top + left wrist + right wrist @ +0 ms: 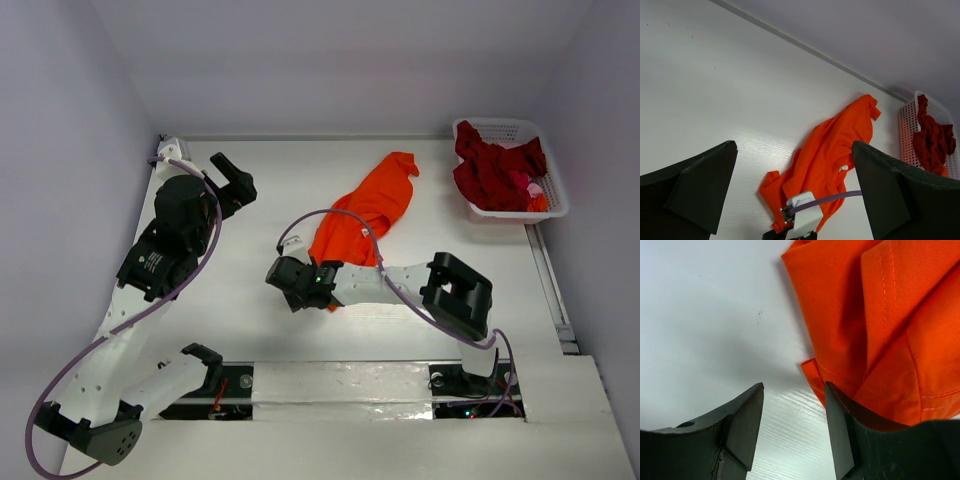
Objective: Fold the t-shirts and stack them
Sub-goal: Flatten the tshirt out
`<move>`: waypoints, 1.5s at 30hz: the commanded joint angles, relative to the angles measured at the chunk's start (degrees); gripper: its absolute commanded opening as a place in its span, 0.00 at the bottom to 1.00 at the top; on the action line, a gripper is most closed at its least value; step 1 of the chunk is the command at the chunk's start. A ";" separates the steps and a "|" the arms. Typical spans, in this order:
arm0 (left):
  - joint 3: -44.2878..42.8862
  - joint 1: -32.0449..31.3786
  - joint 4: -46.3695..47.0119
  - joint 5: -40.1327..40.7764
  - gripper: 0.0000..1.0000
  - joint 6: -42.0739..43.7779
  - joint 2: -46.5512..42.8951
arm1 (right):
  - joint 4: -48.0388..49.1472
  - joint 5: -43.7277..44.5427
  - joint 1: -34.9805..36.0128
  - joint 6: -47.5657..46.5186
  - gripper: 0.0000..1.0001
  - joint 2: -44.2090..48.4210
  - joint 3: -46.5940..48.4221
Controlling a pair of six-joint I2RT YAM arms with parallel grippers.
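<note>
White surface (260, 210), plain pale walls around. Crumpled bright orange cloth t-shirt (362, 212) lay mid-frame in the top view, running diagonally from upper right to lower left, bunched, not spread flat. Dark red cloth t-shirts (492, 170) were heaped in the white latticed plastic basket (505, 127), upper right corner.

Right gripper (284, 284) sat low at the shirt's lower-left end, jaws spread, pinching nothing. In its wrist view one finger (855, 440) was at the hem corner and the other was over bare surface. Left gripper (234, 177) was upper left, well apart from the shirt, jaws wide, empty.

Step in hand looked like taking the hem corner to pull the shirt flat. To do it well:
- Shift toward the cloth so the hem edge sits between both fingers.
- Pinch close to the corner.
- Drag low along the surface, away from the far end.
- Left gripper would likely be needed on the opposite end to keep the cloth taut.
</note>
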State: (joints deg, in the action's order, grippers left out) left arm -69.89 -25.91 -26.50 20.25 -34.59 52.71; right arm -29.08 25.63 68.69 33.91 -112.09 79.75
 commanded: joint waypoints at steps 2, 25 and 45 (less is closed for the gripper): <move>-1.48 -0.28 0.66 1.19 0.99 0.22 -0.85 | 2.71 -0.75 0.40 1.24 0.57 -1.02 -0.29; -0.95 -0.28 0.49 1.63 0.99 0.14 -1.73 | 5.26 -0.32 -3.73 2.30 0.57 -2.87 -2.93; -1.13 -0.28 0.49 2.16 0.99 0.57 -2.17 | 6.14 -1.46 -6.55 3.00 0.11 -7.53 -3.37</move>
State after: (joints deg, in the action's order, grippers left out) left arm -69.89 -25.91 -26.87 21.34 -34.54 51.86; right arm -21.28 25.10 62.74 35.81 -115.52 77.95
